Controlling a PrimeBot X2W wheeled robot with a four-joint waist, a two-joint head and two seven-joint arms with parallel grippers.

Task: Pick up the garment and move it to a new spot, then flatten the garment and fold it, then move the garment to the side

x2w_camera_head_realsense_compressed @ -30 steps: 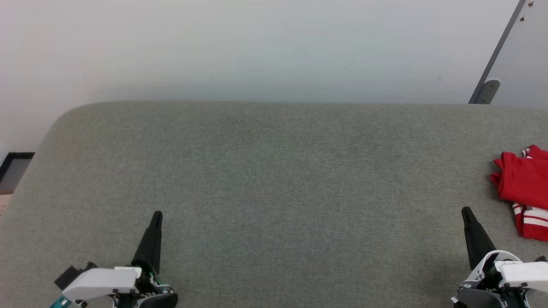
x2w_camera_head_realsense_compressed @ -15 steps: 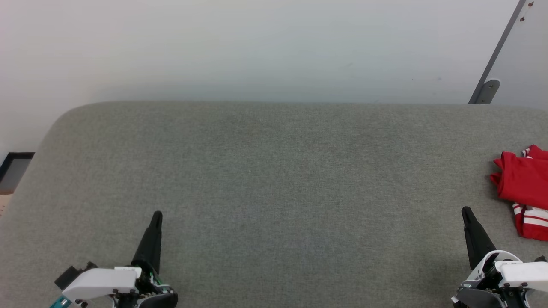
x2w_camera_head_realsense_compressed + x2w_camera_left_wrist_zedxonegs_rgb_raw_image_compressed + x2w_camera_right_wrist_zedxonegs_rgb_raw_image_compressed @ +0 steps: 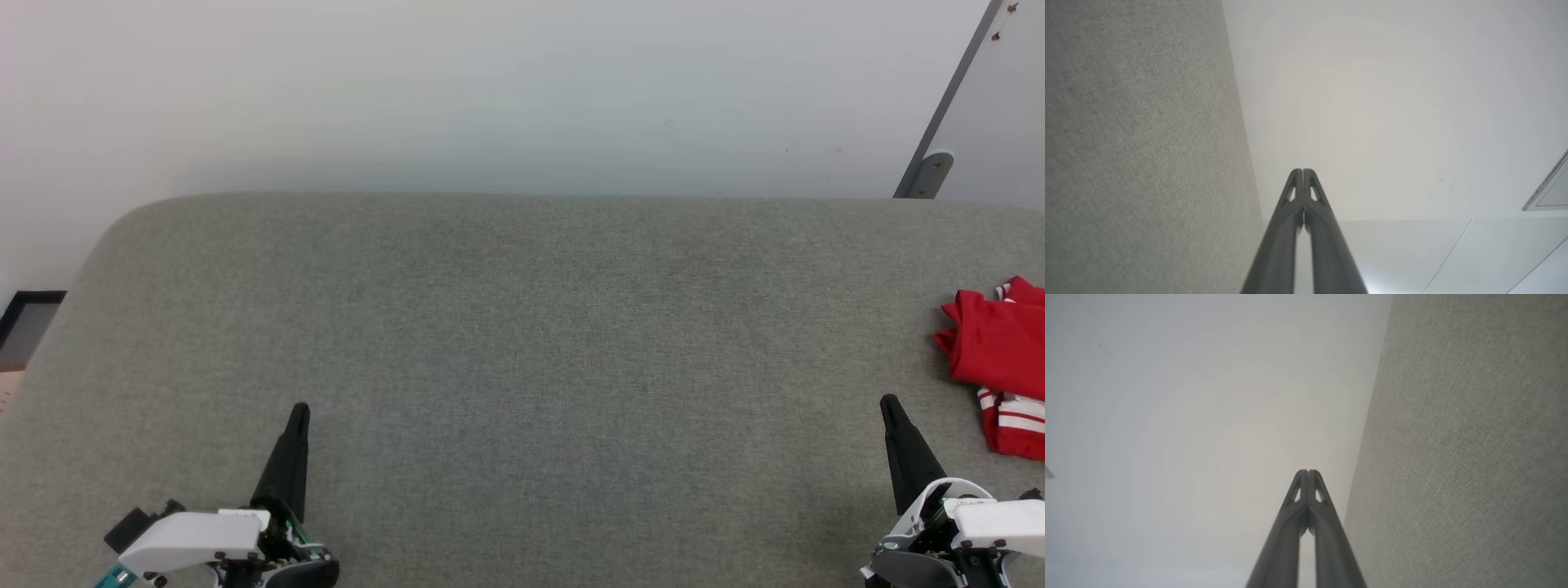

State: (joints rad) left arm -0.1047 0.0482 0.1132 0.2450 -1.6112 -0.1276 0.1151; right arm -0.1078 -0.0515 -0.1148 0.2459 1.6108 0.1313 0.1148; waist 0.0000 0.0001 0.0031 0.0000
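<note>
Red jersey-style garment with white-and-red stripe trim (image 3: pixel 994 351) lies bunched at the far right of the grey felt-covered surface (image 3: pixel 522 343). The head view's edge cuts it off, so you can't see how far it extends. Right gripper (image 3: pixel 888 403) is near it but apart, fingers pressed together, holding nothing. Left gripper (image 3: pixel 299 411) is well apart at lower left, also pressed together and empty.

Risks:
- Reach in without spreading the jaws and you'll likely shove the heap further right, maybe off the surface.
- Pinch one loose layer and it probably lifts as a twisted bundle, hard to flatten.
- Go too low and the fingertips dig into the felt.
- The left arm needs a long cross-reach, so watch for the arms clashing.
</note>
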